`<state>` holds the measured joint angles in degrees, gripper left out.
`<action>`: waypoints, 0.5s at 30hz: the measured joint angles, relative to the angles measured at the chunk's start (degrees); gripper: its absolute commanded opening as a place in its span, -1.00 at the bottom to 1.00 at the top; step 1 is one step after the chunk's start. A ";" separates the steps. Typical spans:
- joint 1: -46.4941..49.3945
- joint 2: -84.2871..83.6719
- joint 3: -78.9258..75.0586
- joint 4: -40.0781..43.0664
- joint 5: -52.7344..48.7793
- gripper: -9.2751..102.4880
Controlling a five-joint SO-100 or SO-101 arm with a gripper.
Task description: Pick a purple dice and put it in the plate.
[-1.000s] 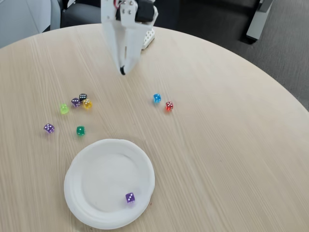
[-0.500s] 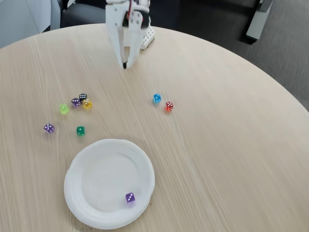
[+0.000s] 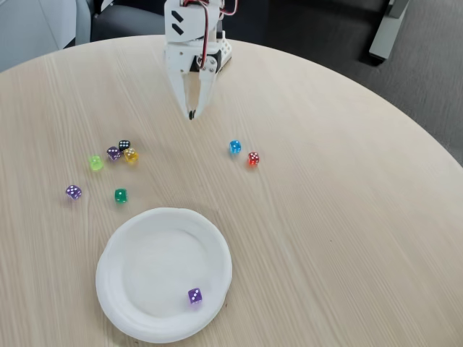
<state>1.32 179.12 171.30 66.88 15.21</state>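
Purple dice (image 3: 194,296) sits in the white paper plate (image 3: 137,318), near its right rim, at the near edge of the round wooden table (image 3: 347,217). Gripper (image 3: 192,113) hangs at the far side, tips pointing down, jaws pinched together, holding nothing. Second purple die (image 3: 73,191) lies far left of the plate.

The arm is white printed plastic with black servo blocks, red wiring on top, and a gripper (image 3: 192,113) with dark-tipped, tapering fingers.
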 measured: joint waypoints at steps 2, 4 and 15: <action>0.00 0.00 0.44 0.00 -1.14 -0.83; -0.18 0.09 0.44 0.00 -1.58 -0.83; 0.26 0.09 0.44 0.00 -4.22 -0.82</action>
<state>1.58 179.21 171.74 66.88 10.99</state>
